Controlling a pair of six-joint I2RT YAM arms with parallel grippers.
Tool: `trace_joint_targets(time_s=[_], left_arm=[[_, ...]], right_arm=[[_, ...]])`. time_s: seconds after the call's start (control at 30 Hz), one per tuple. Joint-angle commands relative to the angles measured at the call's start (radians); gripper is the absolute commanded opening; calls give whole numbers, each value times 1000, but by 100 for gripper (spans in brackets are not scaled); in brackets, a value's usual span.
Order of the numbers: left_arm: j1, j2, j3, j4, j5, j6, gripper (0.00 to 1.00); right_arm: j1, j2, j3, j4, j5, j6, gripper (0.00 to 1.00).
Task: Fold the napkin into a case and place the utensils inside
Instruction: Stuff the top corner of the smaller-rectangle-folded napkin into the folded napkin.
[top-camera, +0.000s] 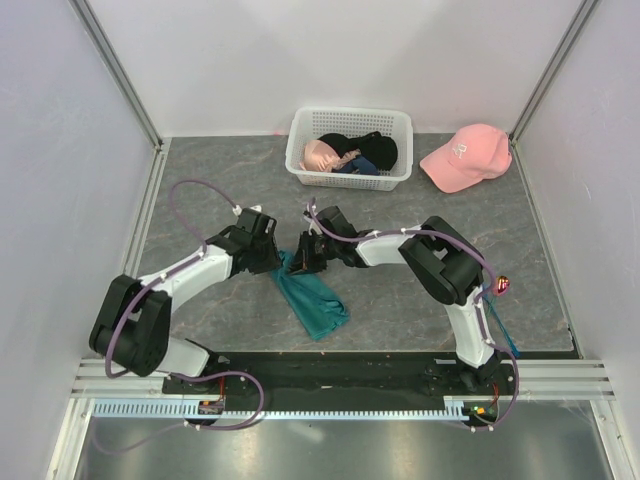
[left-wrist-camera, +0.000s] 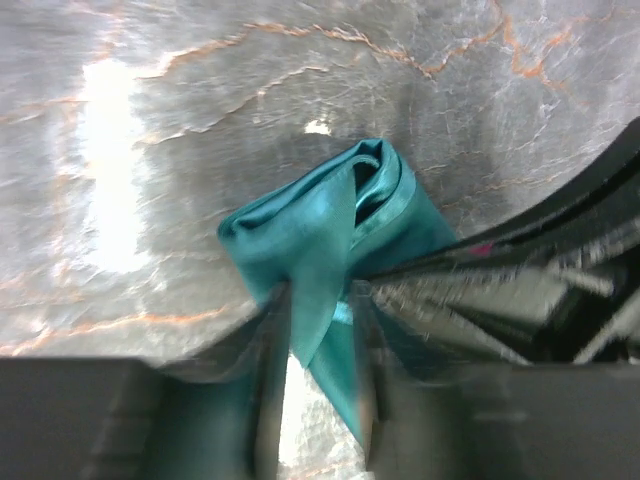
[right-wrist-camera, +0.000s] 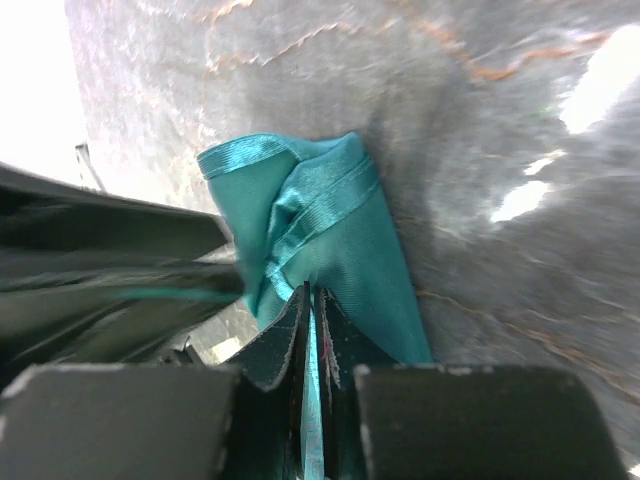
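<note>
The teal-green napkin (top-camera: 318, 305) lies bunched in a long folded heap on the grey table, between the two arms. My right gripper (top-camera: 305, 252) is at its far end, shut on a thin edge of the napkin (right-wrist-camera: 340, 230), which runs between the pads of the right gripper (right-wrist-camera: 312, 300). My left gripper (top-camera: 283, 258) sits close beside it. Its jaws stand apart around a hanging corner of the napkin (left-wrist-camera: 310, 225), and bare table shows through the gap of the left gripper (left-wrist-camera: 318, 305). A red-purple utensil head (top-camera: 503, 284) and a thin blue utensil (top-camera: 503, 338) lie by the right arm's base.
A white lattice basket (top-camera: 300, 150) holding black and pink garments stands at the back centre. A pink cap (top-camera: 465, 157) lies to its right. Side walls close in the table on both sides. The right arm's black links (left-wrist-camera: 540, 270) crowd the left wrist view.
</note>
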Motion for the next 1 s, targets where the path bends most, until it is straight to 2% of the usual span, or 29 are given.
trace_joint_targets(time_s=[0.0,0.07,0.13,0.5,0.77,0.93,0.97], left_arm=[[-3,-137,-6,-37,-76,-7,45],[-1,-149,-3,-40,-70,-1,45],[-3,-140,8,-38,-52,9,38],[-3,28,53,-17,-33,26,15],[-6,71,46,35,-10,18,11],[-6,6,36,35,-21,19,12],[-6,-8,31,25,-25,19,15]], right_arm=[[-16,-49,-15,-30,41,-36,11],[-18,-49,-21,-21,37,-25,11],[-18,-49,-25,-5,32,-19,11],[-10,-10,-2,45,15,49,11],[22,78,17,168,46,184,8],[22,58,31,136,81,155,8],[20,48,31,103,86,141,8]])
